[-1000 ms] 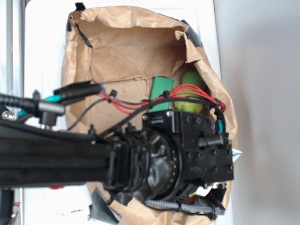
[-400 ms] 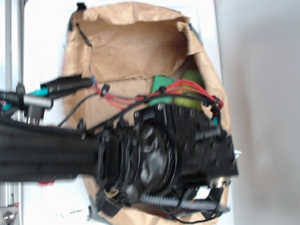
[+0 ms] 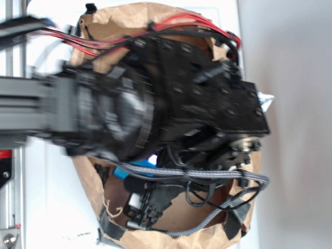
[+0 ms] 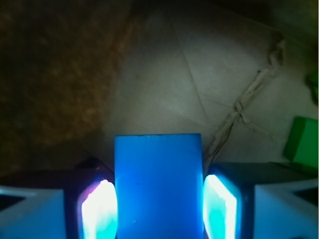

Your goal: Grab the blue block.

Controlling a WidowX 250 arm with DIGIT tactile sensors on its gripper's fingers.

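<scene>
So, quick rundown of what my two feeds give me right now:

Exterior view: mostly arm. The black wrist housing and red cables fill the middle of the frame and cover most of the brown paper bag (image 3: 91, 179) underneath. It's motion-blurred too, so fine detail is a wash.

Blue block, exterior: just a small bright sliver of the blue block (image 3: 136, 171) peeking out below the wrist, lower-centre left. I can't judge the grip at all from here.

Blue block, wrist cam: way better. The blue block (image 4: 158, 186) sits dead centre at the bottom of the frame, flat face toward the lens, filling the gap between the fingers.

Gripper: the gripper (image 4: 158, 209) is pinching the block. One glowing fingertip pad (image 4: 99, 211) sits right against its left edge, the other against its right edge, no gap that I can see on either side.

Green block: only the wrist cam shows it. The green block (image 4: 302, 139) is at the right edge of the frame, well apart from the blue one, on the pale creased paper floor.

Bag interior: dark brown wall in the upper left of the wrist view, lighter crumpled floor across the middle.
</scene>
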